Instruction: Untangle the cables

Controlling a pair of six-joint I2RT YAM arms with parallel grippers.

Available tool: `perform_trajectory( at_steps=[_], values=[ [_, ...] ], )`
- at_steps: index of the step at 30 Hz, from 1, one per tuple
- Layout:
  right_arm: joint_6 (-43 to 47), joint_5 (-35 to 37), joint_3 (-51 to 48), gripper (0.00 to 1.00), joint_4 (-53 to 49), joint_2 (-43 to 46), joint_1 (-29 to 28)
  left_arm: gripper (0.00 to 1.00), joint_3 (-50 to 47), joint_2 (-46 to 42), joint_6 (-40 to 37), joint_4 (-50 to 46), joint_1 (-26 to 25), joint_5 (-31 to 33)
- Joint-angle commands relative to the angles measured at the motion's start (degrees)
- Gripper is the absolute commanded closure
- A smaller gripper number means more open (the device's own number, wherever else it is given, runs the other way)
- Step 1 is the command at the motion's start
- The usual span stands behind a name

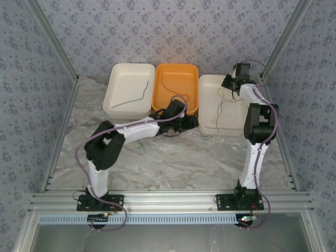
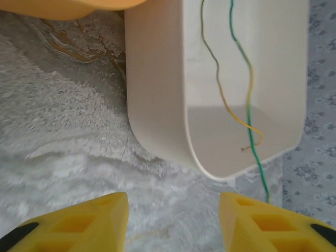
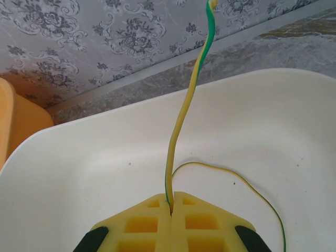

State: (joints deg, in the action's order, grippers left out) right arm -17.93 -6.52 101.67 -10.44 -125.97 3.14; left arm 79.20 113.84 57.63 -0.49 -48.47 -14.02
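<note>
Marble table [image 1: 173,163] — right gripper [image 3: 172,202] pinches cable [image 3: 181,126] (yellow-green).

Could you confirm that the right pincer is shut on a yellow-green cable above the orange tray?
Not quite: the right pincer is shut on the yellow-green cable above the white tray, not the orange tray beside it, as the right wrist view shows.
</note>
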Motion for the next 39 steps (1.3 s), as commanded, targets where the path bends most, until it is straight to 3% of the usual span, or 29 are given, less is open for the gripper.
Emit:
perform_trajectory(
  at_steps=[1, 6, 10, 15, 20, 26, 39],
  values=[
    [-0.5, 2.7, -1.1, 1.0, 4.4, 2.1, 0.8, 0.55, 0.8, 0.1, 2.4, 1.1, -0.9, 0.4],
    [-5.9, 9.5, -3.3, 1.0, 8.0, 4.0, 1.8, 0.45, -11.3, -10.6, 4.8, 5.3, -1.8, 10.3],
    [-8.5, 14.4, -3.9, 1.0, 9.2, 5.7, 1.8, 0.42, -13.2, -16.5, 2.2, 1.6, -2.7, 13.4],
    [-8.5, 20.3, -3.9, 1.0, 9.2, 8.4, 1.2, 0.42, -13.5, -17.3, 1.9, 1.3, -3.5, 11.8],
    [-2.8, 25.8, -4.9, 1.0, 9.3, 11.4, -0.1, 0.44, -10.4, -14.2, 0.9, 1.9, -4.5, 9.9],
    [-1.2, 27.8, -7.4, 1.0, 10.3, 12.3, -0.4, 0.48, -5.3, -7.5, 2.3, 3.2, -4.9, 6.5],
    [-7.7, 28.1, -5.3, 1.0, 8.1, 14.9, 5.5, 0.46, -7.5, -8.5, 2.8, 4.0, -6.8, 7.9]
  ],
)
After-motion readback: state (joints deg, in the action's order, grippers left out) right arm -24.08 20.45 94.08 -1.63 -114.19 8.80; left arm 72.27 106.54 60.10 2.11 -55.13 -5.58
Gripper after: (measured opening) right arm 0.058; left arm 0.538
